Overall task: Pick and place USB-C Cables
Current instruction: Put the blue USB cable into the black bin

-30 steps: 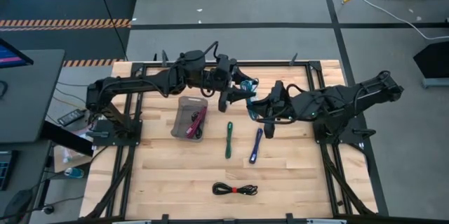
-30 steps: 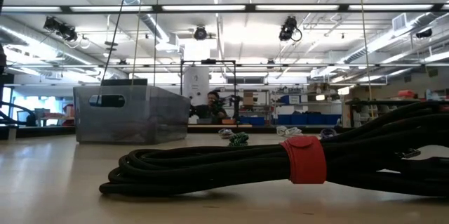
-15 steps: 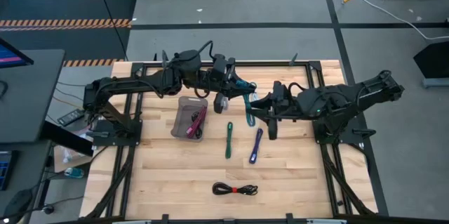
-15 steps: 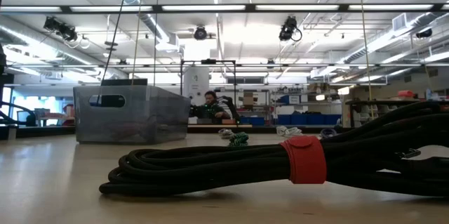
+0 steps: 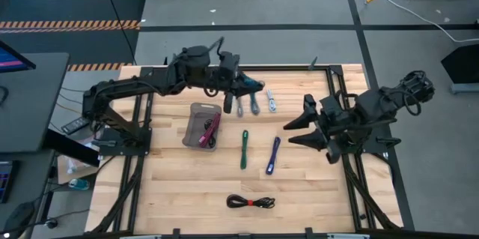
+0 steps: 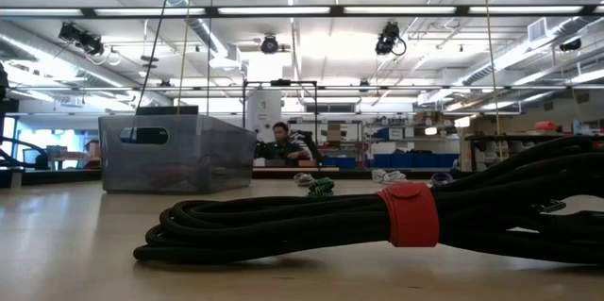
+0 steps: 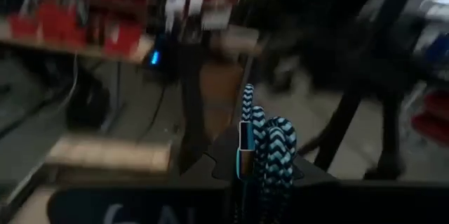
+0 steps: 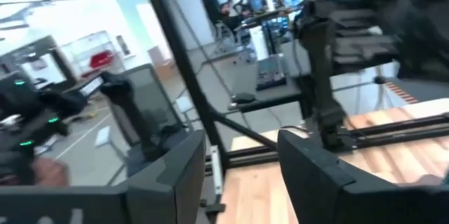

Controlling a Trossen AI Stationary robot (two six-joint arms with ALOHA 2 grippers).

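Note:
My left gripper (image 5: pixel 253 85) hangs above the table's far middle, shut on a teal-and-black braided cable (image 7: pixel 270 150). Below it, two grey and silver cables (image 5: pixel 254 104) lie side by side on the wood. A magenta cable (image 5: pixel 212 128) lies in the grey tray (image 5: pixel 196 112). A green cable (image 5: pixel 244 149) and a purple cable (image 5: pixel 273 155) lie mid-table. The black cable with a red tie (image 5: pixel 251 202) lies near the front edge and fills the low view (image 6: pixel 406 214). My right gripper (image 5: pixel 294 132) stands open right of the purple cable, with nothing between its fingers (image 8: pixel 175 175). My left gripper pinches the teal braided cable bundle (image 7: pixel 261 171) between its two fingers, which point about level toward the table's right. The bundle's looped end and a connector (image 7: pixel 245 140) stick out past the fingertips. The cable is lifted clear of the table.
The tray stands left of centre, just below my left arm. A black frame rail (image 5: pixel 340 93) runs along the table's right side by my right arm. Bare wood lies between the green cable and the black cable.
My left gripper has shut on the teal cable, which my right gripper held a second ago, and has carried it a little toward the table's far left. My right gripper has opened, let go, and drawn back toward the right edge, rising and swinging.

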